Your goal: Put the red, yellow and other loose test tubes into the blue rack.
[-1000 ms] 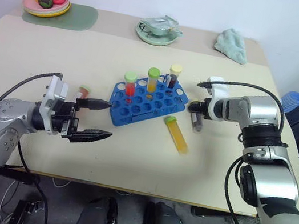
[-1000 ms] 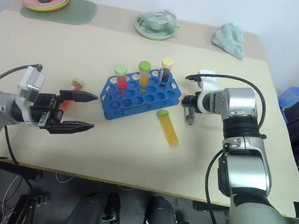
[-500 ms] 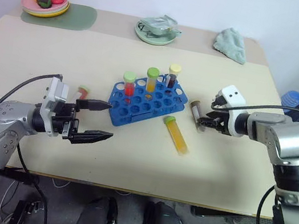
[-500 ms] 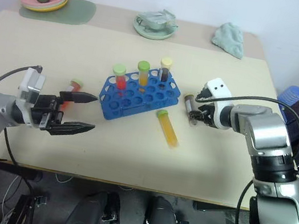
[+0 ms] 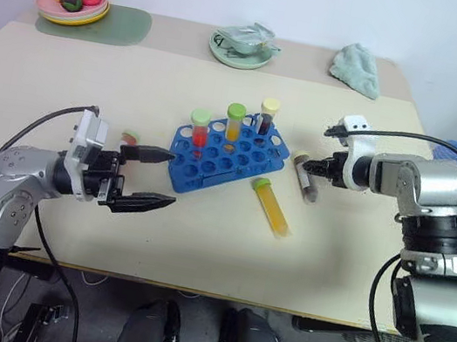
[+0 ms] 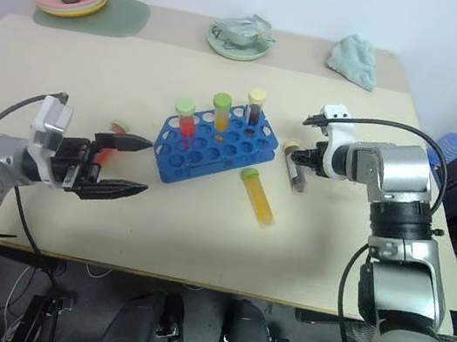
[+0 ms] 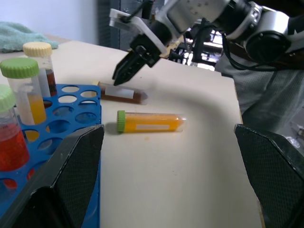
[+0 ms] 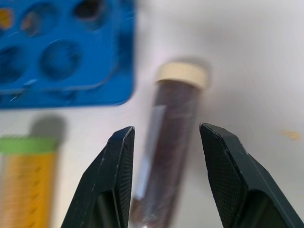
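Left eye view first: over on the left, the left gripper point(image 5: 146, 179) hangs above the table point(image 5: 67, 81) with its two black fingers spread wide and nothing between them. Just behind its upper finger lies a small red tube point(image 5: 131, 136) on its side. Next comes the blue rack point(image 5: 229, 155), with three capped tubes standing in its back row: a red one point(image 5: 200, 128), a yellow one point(image 5: 234, 124) and a dark one point(image 5: 267, 117). In front of the rack's right end a yellow tube with a green cap point(image 5: 271, 206) lies flat. Just right of the rack lies the dark brown tube point(image 5: 306, 176), pale cap toward the far side. The right gripper point(image 5: 325, 168) hovers over it, fingers narrowly parted on either side of the tube, not gripping it as far as I can see.
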Motion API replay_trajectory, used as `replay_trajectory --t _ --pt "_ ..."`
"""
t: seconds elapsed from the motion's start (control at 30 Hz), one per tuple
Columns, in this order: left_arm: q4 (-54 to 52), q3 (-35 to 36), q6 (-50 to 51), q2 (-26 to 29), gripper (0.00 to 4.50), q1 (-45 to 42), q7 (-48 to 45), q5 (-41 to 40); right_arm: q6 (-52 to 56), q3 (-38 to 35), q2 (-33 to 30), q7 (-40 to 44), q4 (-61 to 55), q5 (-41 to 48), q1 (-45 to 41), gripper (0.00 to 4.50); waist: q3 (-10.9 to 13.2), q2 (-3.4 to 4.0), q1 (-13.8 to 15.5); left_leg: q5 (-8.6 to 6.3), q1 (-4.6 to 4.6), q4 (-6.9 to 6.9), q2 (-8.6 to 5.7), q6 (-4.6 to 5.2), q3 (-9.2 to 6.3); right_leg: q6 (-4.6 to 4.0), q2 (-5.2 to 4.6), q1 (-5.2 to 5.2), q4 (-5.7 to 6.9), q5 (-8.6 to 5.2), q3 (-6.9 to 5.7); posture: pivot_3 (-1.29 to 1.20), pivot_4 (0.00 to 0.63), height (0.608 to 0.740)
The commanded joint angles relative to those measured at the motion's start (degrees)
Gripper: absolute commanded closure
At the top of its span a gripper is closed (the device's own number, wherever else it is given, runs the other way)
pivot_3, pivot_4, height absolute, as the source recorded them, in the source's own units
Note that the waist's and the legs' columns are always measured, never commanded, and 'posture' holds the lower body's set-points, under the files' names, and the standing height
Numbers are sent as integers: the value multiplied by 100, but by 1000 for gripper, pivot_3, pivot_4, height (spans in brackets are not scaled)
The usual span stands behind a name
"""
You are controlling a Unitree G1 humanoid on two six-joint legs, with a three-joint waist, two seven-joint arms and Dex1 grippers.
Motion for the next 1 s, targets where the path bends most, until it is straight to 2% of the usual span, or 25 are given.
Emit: replay_trajectory --t 0.03,0.47,0.6,0.7,0.87,1.0 --pt "-201 116 38 45 0 52 21 -110 -295 123 47 80 496 -191 -363 2304 0 1 -3 0 0 0 0 0 0 0 0 0 0 0 0 0 150 740" --pt "-402 264 210 110 0 237 155 -233 -689 331 829 324 2074 -490 -963 2304 0 0 -12 1 0 2 0 -1 0 1 2 0 7 0 1 0 150 740" --pt "-461 308 243 111 0 291 194 -255 -1039 524 917 423 2144 -713 -924 3539 -1 0 -34 1 1 2 0 -1 1 1 2 0 8 0 1 0 150 740" --pt "-484 319 249 116 0 320 217 -262 -1134 548 955 494 2098 -775 -901 3674 -1 0 -81 2 3 2 1 -3 0 0 2 2 10 0 1 0 150 740" --pt "-514 347 235 113 0 342 278 -270 -1269 907 515 996 1035 -911 -430 3674 -1 0 -129 3 3 3 0 -5 -1 1 -1 2 11 0 1 0 150 740" --pt "-533 366 213 88 0 366 314 -262 -1746 1119 -302 1367 -296 -1101 285 3674 0 2 -24 1 3 2 -2 -5 -4 1 -4 2 9 -1 0 0 150 740"
